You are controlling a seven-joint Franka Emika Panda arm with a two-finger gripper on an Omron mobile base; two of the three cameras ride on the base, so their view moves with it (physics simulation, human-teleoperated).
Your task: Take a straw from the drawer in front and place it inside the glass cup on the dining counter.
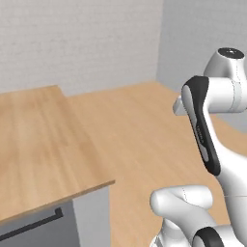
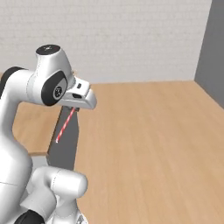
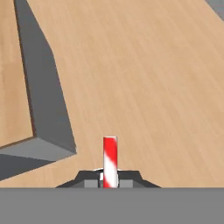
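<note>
Right base view: the arm is raised, and its gripper [image 2: 73, 108] sits under the white hand, holding the straw [image 2: 64, 126]. The straw — striped red and white — hangs from the fingers and slants down and to the left, its lower end in front of the grey side of the bench [image 2: 65, 148], above the wooden floor [image 2: 144, 153].

Hand view: the gripper [image 3: 110, 178] is closed on the straw [image 3: 110, 159], the two dark fingertips pressed against it on either side. The straw projects straight out between them, away from the camera. The bench [image 3: 13, 87] lies to the left — well apart from the straw.

Left base view: the bench [image 1: 43, 149] has a wooden top and a grey front with a dark bar handle [image 1: 34, 225].
</note>
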